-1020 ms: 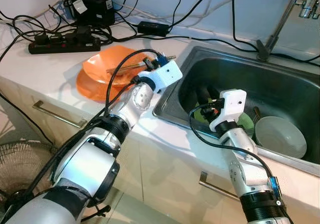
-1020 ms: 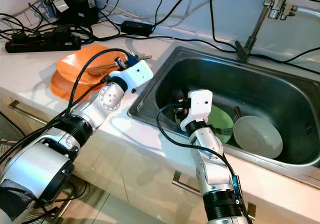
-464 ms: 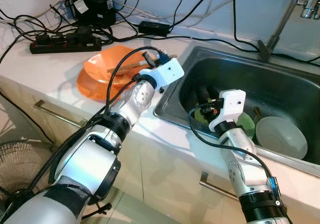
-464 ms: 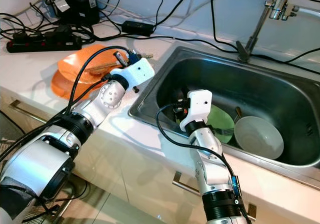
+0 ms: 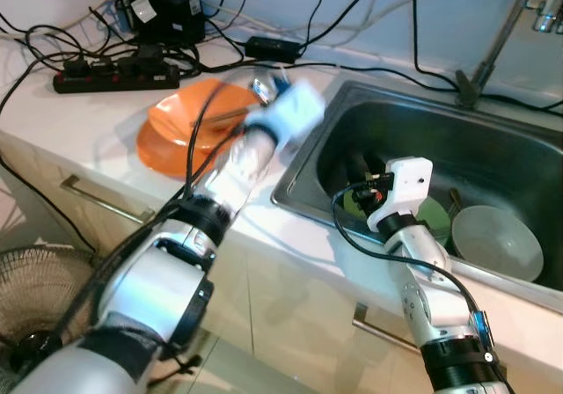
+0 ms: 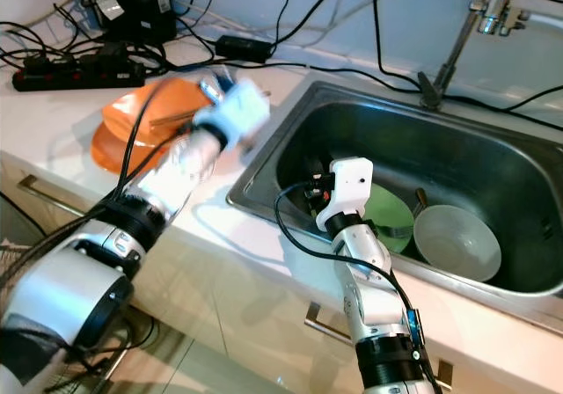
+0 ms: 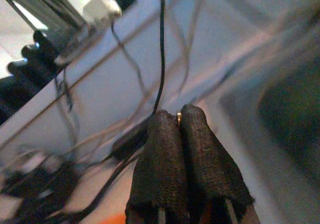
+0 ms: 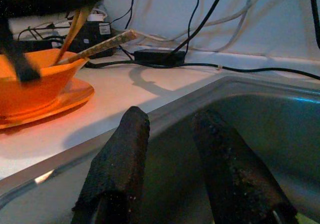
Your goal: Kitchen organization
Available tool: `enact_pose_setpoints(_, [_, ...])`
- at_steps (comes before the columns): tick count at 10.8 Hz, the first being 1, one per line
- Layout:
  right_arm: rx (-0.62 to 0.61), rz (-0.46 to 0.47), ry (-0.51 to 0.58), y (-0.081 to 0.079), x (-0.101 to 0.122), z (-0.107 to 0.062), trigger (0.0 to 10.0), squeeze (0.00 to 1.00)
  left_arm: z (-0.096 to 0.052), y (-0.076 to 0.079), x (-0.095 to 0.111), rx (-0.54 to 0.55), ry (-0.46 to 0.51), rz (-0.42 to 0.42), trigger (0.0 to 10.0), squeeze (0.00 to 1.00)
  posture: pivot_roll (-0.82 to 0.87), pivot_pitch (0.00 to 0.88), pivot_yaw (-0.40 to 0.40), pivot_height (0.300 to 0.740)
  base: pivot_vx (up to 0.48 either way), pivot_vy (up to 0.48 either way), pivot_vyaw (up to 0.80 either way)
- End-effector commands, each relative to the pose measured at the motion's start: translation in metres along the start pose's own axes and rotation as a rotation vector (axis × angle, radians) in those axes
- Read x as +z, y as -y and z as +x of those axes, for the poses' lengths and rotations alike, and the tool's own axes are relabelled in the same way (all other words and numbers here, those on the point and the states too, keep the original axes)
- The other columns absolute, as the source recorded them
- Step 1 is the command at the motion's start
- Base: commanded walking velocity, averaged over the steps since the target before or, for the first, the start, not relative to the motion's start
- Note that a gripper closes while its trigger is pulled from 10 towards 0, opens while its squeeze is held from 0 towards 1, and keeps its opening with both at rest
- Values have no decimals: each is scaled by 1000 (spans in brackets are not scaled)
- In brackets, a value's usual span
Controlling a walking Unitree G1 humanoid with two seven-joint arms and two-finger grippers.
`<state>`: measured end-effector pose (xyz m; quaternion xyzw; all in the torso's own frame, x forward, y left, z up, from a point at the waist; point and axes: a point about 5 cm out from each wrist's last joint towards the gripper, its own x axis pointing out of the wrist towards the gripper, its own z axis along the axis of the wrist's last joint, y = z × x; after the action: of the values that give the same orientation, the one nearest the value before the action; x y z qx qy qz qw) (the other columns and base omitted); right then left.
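Down in the steel sink, the right claw hung with its two fingers spread and nothing between them, just beside one green plate and one pale bowl. Blurred over the white worktop near the sink's rim, the left claw had its fingers pressed together. Beyond it sat one orange bowl holding wooden chopsticks on one orange plate, before a black power strip and tangled cables.

- Head pair: looking forward and down, sharing tabletop and sink.
- Wrist views: close along fingers; right facing orange bowl.
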<state>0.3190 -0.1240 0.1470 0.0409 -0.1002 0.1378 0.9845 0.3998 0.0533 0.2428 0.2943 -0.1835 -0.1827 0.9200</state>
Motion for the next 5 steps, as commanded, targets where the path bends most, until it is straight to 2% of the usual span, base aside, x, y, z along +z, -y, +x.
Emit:
enact_pose_setpoints(1, [-3,-3,-12,-1,-1,-1,10000,0,-2,4,-1,-28,3,-83,10000,0,81,62,-15,740,0,0,0])
enact_pose_setpoints(2, [0,-2,-12,-1,-1,0,10000,0,-5,2,5,-47,27,-208,10000,0,84,63,-17,740,0,0,0])
enact_pose_setpoints(5, [3,1,-9,-3,0,1,10000,0,-15,-6,20,-97,64,-425,10000,0,92,62,-21,740,0,0,0])
